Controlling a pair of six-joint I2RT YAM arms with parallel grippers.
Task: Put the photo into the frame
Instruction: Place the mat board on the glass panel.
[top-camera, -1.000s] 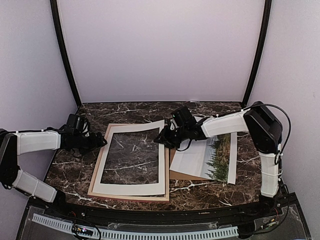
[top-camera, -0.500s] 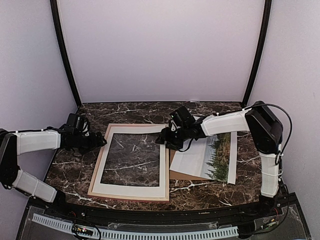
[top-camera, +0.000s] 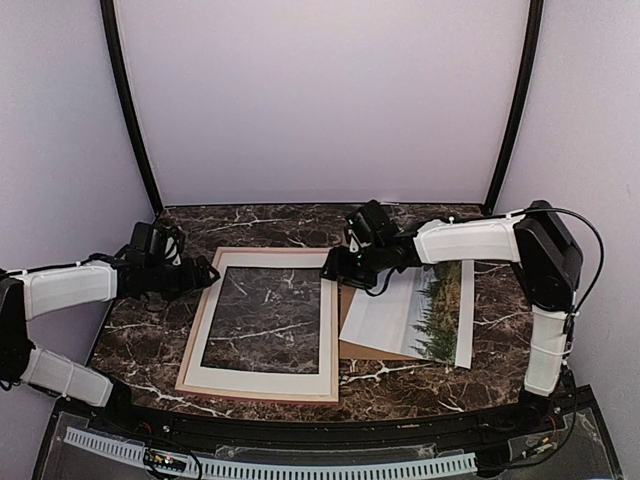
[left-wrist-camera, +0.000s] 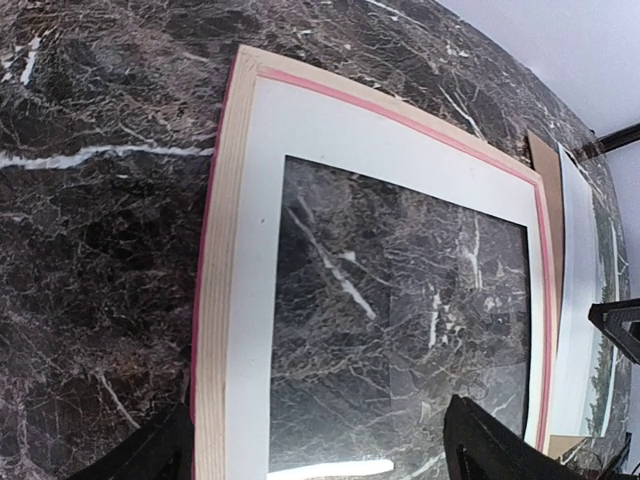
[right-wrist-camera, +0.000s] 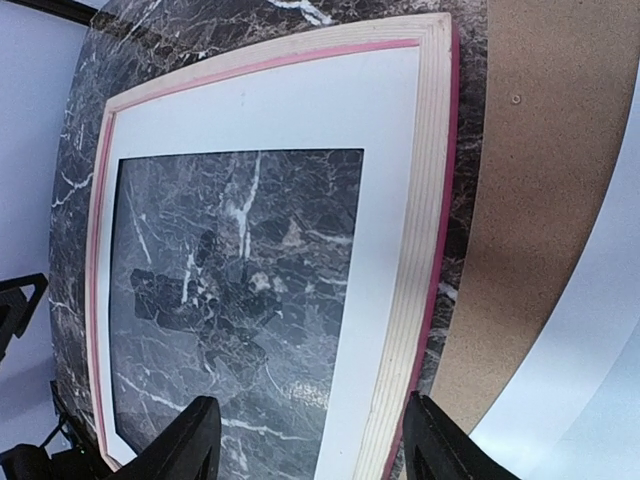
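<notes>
Photo (top-camera: 395, 315) lies picture side up on the right half of the table (top-camera: 420, 222), on the brown backing board (top-camera: 362, 350), which shows along the print's left and near edges. I see no arm touching it, and it sits where it did a second ago. To its left the frame (top-camera: 258, 394) lies back up, tan wood showing, just beside the board. The white mat (top-camera: 265, 378) is what has changed: a second ago its far right corner was lifted and curled in the right jaws, and now it lies flat inside the frame with all four sides level. The right jaws have let go and stand apart with nothing between them, hanging above the frame's far right corner; my right wrist view looks straight down on that corner and the strip of board beside it. The left jaws are wide apart and empty too. They have moved a little closer to the frame's far left corner and hover just off it.
</notes>
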